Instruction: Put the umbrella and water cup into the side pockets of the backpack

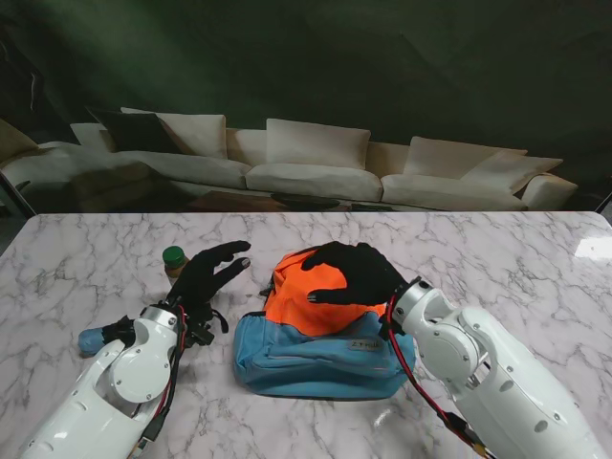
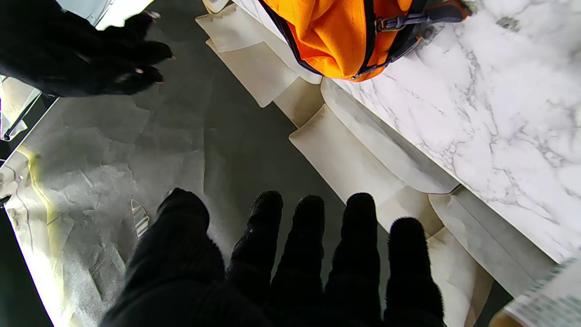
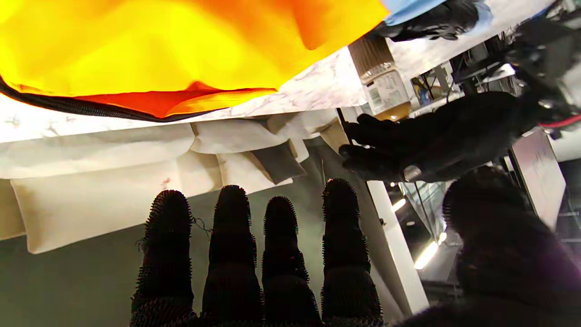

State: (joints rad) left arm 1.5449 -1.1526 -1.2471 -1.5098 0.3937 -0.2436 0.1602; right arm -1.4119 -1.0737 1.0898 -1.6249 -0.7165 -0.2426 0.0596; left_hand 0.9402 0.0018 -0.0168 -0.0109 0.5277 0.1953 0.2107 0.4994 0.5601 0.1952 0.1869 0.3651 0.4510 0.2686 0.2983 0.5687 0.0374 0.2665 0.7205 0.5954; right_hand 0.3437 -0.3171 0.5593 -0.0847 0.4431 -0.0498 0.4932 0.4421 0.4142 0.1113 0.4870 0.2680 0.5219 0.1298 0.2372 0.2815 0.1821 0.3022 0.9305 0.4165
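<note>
Both of my hands hold nothing, fingers spread. My right hand (image 1: 352,273) hovers over the orange top of the backpack (image 1: 320,335), which lies mid-table. My left hand (image 1: 208,273) hangs left of it, near the green-capped water cup (image 1: 174,260). A blue umbrella (image 1: 96,338) lies near-left, beside my left arm.

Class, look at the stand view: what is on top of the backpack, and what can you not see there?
The right robot hand, fingers spread and holding nothing, is over the orange upper part of the backpack. Whether it touches the fabric is unclear. The fabric beneath the palm is hidden.
</note>
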